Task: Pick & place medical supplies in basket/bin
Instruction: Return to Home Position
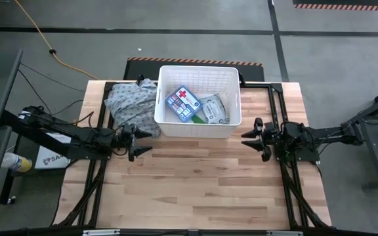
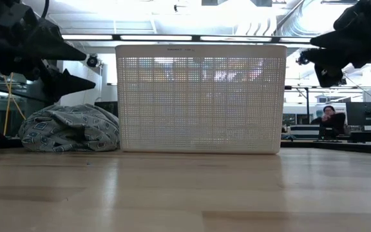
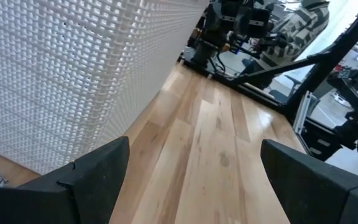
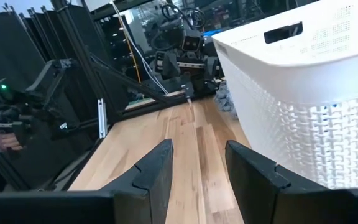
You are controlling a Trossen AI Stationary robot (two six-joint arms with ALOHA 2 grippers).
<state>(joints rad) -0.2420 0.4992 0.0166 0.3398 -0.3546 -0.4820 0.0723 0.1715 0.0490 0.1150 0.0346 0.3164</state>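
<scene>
The left fingers [image 1: 144,142] are hanging released and empty just off the near left corner of the basket [image 1: 199,129], beside the cloth [image 1: 130,101]. The white, slatted basket is sitting at the far edge of the surface [image 1: 195,190], holding the blue red-cross box [image 1: 182,103] and a grey-white packet [image 1: 215,109] side by side, with the near half lying open. The right fingers [image 1: 250,139] are hovering partly shut and empty off its near right corner, close to the right edge.

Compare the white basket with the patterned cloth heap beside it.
The white basket is rigid and rectangular with perforated walls; the cloth heap is soft, crumpled and grey-blue patterned. The basket stands much taller than the heap. The basket holds supplies; the heap lies loose. Both sit side by side on the wooden table.
</scene>
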